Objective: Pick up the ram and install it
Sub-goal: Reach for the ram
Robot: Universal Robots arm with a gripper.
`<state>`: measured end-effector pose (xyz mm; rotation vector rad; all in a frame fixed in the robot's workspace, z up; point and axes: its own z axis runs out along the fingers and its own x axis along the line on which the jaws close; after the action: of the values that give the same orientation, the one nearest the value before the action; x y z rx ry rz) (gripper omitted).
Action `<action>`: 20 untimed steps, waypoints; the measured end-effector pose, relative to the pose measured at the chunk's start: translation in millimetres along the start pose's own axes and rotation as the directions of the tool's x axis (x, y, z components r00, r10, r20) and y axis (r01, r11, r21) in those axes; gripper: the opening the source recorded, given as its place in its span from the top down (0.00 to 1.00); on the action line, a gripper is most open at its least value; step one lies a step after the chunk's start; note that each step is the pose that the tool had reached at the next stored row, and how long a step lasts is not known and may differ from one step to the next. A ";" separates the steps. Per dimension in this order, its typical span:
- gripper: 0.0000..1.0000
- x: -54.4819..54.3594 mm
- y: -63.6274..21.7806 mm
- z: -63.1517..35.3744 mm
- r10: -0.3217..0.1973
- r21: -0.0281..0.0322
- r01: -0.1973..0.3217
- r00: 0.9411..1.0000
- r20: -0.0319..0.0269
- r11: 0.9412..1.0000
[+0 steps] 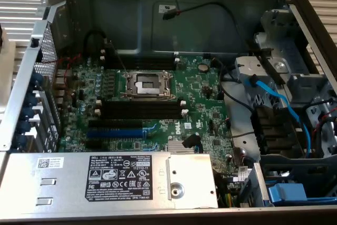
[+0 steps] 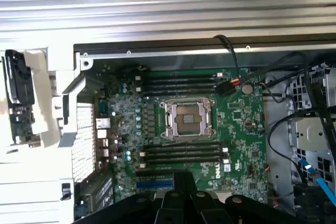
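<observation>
The ram [image 2: 19,100], a dark stick with black chips, stands in a white holder [image 2: 44,103] outside the computer case, beside its perforated side wall. My gripper [image 2: 182,182] hangs high above the green motherboard [image 2: 239,114], over the blue expansion slot [image 2: 155,184], well away from the ram. Its dark fingers are shut with nothing between them. Long black slots [image 2: 181,153] lie empty on one side of the CPU socket [image 2: 188,118], and another empty set [image 2: 181,82] lies on the other. In the exterior view the same slots [image 1: 139,110] sit by the socket [image 1: 146,84].
A grey power supply [image 1: 121,180] with a black label fills the case's front. Black and blue cables [image 1: 274,96] and a drive cage [image 1: 295,130] crowd the exterior view's right. The case's metal walls [image 1: 131,3] ring the board. A loose black cable [image 2: 231,72] crosses one corner.
</observation>
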<state>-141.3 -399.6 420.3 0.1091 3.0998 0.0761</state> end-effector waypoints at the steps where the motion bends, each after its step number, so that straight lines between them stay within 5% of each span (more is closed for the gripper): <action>1: 0.90 0.1 0.0 0.0 0.000 0.000 0.000 1.000 0.001 1.000; 7: 0.90 6.8 -0.3 -0.2 0.000 0.002 0.000 1.000 -0.002 1.000; 10: 0.90 13.7 -0.6 -0.4 0.001 0.003 -0.001 1.000 -0.016 1.000; 11: 0.90 13.9 -0.5 -0.5 0.002 0.013 -0.001 1.000 -0.019 1.000; 12: 0.90 14.3 -0.7 -0.4 0.001 0.015 -0.001 1.000 -0.019 1.000; 16: 0.90 38.9 -2.1 -1.4 0.001 0.015 -0.001 1.000 -0.020 1.000; 20: 0.90 75.3 -3.7 -2.8 0.001 0.018 -0.001 1.000 -0.021 1.000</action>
<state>-216.8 -398.1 420.1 0.1116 3.1223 0.0498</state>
